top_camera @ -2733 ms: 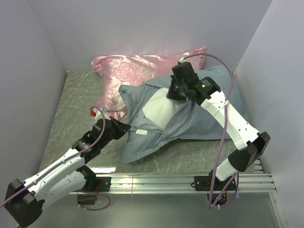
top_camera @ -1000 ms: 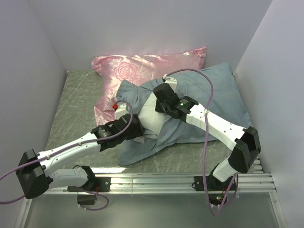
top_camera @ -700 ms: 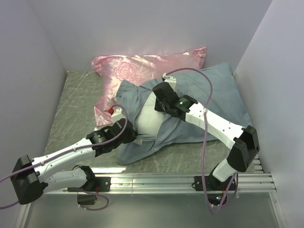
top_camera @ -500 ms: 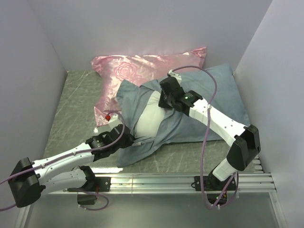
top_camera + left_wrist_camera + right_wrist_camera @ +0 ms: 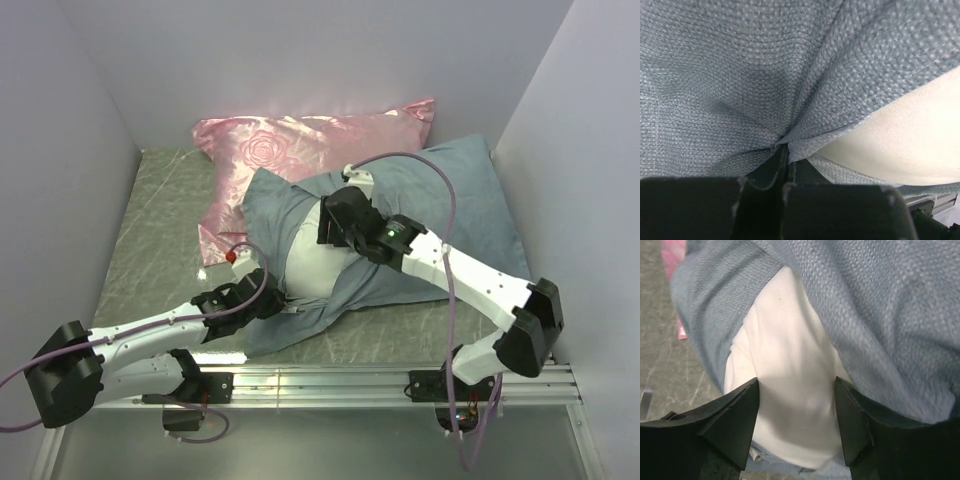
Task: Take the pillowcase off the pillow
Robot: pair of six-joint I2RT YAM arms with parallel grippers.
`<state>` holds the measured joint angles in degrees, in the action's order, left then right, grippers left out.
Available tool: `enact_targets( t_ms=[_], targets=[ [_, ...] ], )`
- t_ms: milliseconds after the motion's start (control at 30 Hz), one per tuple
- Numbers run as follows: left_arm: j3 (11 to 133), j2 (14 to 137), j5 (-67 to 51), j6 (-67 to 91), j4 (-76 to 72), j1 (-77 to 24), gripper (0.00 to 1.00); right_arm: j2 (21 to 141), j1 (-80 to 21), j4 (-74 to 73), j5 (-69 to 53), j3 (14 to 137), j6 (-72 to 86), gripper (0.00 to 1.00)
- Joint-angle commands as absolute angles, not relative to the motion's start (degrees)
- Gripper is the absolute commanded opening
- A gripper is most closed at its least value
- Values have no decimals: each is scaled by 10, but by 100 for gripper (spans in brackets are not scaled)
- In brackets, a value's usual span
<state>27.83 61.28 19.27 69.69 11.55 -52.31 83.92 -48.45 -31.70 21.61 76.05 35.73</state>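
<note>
Since a moment ago the right gripper (image 5: pixel 796 407) has dropped back from the upper part of the opening toward the middle of the overhead view, and its jaws now stand wide apart, holding nothing, over the bare face of the pillow (image 5: pixel 312 262). Over the same second the left gripper (image 5: pixel 785 159) has drawn back toward the lower left and closed; its wrist view shows the fingers pressed together, with folds of the pillowcase (image 5: pixel 455 205) running into the pinch. That blue-grey cover lies across the centre and right of the table (image 5: pixel 150 235), still around most of the white pillow, which shows only through the gaping opening at centre. Its lower left edge is pulled out toward the left gripper. Behind it, at upper centre, lies a pink satin pillow (image 5: pixel 290 140), partly overlapped by the cover.
</note>
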Motion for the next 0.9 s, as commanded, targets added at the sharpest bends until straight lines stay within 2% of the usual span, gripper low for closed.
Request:
enact_targets(
  t_ms=[0,167,267,467,733,800,867],
  targets=[
    [266,607,170,690,163,-524,0,765,-506,-280,281,730,357,68],
    [270,596,171,687,163,-524,0,730,-562,-258,301,695,349,73],
    [272,587,170,686,164,-525,0,755,-607,-256,307,700,343,75],
    [276,566,173,686,176,-524,0,891,-648,-299,341,729,380,86],
    [273,547,177,690,187,-524,0,1008,-647,-259,315,715,384,89],
    [274,548,177,689,186,-524,0,1033,-639,-246,297,715,384,86],
    [274,545,177,688,187,-525,0,1040,-629,-249,285,718,384,59]
  ],
)
